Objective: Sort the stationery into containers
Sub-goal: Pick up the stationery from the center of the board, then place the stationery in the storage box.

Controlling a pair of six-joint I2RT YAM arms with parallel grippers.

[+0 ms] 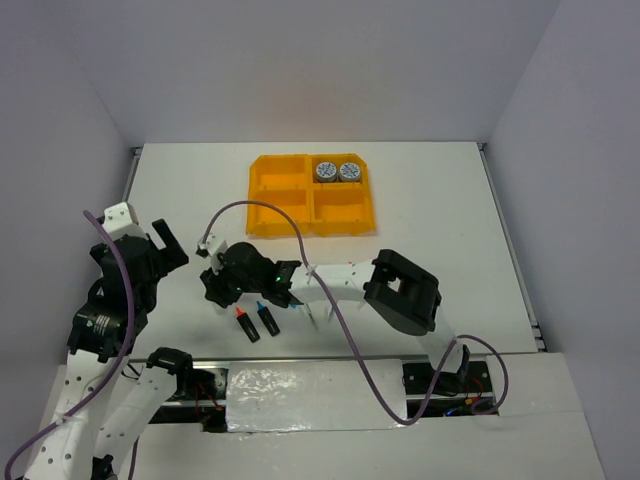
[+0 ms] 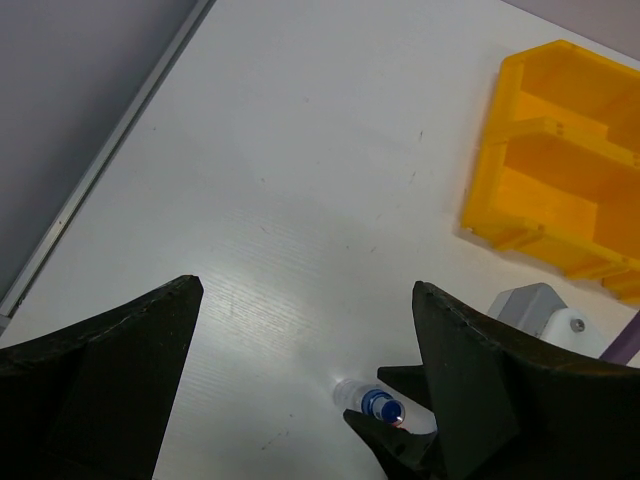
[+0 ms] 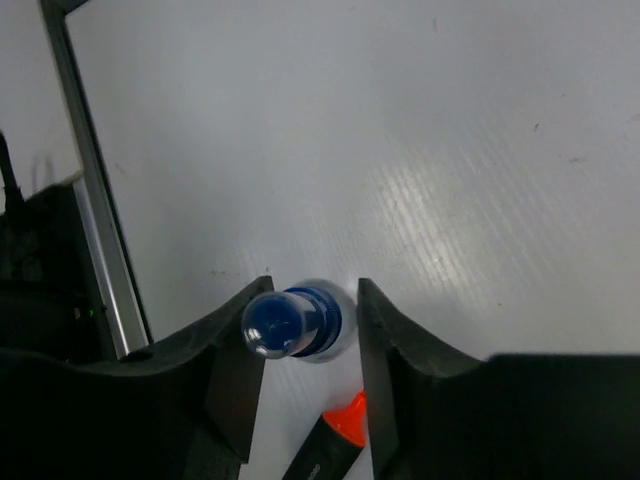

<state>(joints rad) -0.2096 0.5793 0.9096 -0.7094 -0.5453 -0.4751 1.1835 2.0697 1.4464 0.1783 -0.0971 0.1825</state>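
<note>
Black left gripper (image 2: pixel 308 290): jaws spread wide, the bottle (image 2: pixel 372 402) just off its right finger. Right gripper (image 3: pixel 313 300): one finger close on each side of that blue-capped bottle, but can't tell if it's clamped. Orange-capped highlighter (image 3: pixel 345 420) sits just below the bottle, between the fingers, with the yellow tray (image 1: pixel 280 212) well beyond the fingertips.
</note>
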